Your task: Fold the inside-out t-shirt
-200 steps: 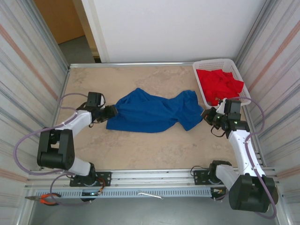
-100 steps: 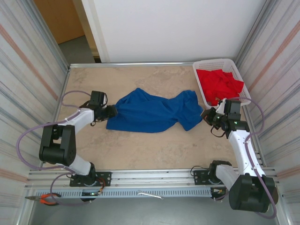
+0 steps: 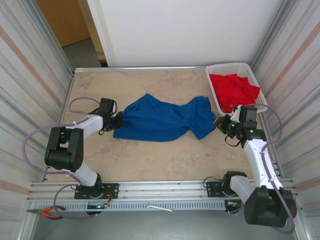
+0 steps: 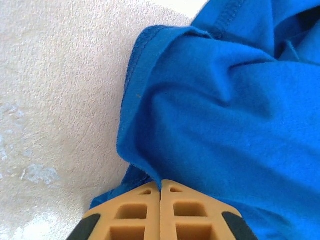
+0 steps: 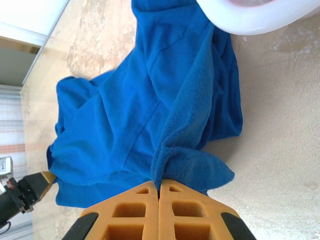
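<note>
The left arm [image 3: 87,124] and right arm [image 3: 257,150] have white links, black joints, lilac cables [image 3: 25,142]. The left end effector [image 4: 160,182] and right end effector [image 5: 159,182] have tan ribbed fingers [image 4: 135,212].

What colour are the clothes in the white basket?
Red. The clothes in the basket show best in the top external view.

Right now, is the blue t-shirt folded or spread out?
Spread out, not folded: the blue t-shirt lies rumpled across the table, the left pincer shut on one end, the right pincer on the other.
</note>
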{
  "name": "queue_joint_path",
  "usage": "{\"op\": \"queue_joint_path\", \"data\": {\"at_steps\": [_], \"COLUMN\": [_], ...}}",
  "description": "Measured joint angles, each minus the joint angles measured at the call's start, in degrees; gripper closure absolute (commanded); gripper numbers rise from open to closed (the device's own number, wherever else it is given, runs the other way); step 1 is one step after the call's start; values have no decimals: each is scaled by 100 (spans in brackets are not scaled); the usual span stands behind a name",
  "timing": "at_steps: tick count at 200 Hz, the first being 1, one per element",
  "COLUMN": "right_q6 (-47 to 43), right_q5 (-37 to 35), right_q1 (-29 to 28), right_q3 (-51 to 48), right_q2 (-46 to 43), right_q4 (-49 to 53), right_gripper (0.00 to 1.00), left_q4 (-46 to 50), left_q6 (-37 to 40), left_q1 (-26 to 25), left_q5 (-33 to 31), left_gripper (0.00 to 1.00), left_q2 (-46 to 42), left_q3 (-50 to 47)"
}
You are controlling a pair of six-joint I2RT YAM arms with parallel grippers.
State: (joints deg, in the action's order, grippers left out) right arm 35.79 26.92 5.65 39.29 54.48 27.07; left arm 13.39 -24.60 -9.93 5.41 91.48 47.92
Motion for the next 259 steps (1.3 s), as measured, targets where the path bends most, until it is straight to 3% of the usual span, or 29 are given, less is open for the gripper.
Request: {"op": "queue_joint_path", "data": {"at_steps": [43,91,121,205,259], "right_q6": [186,848,1762,3735,3989], "right_q5": [262,1130,1611,2282,2155], "right_q1": [103,625,1261,1727,1875], "right_q3": [380,3639,4809,5025,6107], "right_q2": [225,1644,1810,1403,1095], "right_q4": [52,-308,-1071,-2118,-2319], "right_gripper": [100,100,100,100,100], "left_q4": [382,586,391,529,492], "left_q6": [-68,-625,-1069,-1945,-2048], "left_q1": [319,1019,1377,2033,2048], "left_q5": [308,1185,1464,1722,1604], "left_gripper": [100,100,100,100,100], "left_q2": [-505,-1237,-1668,-2459,-2841], "left_q3": [472,3274,4376,4476,4885]}}
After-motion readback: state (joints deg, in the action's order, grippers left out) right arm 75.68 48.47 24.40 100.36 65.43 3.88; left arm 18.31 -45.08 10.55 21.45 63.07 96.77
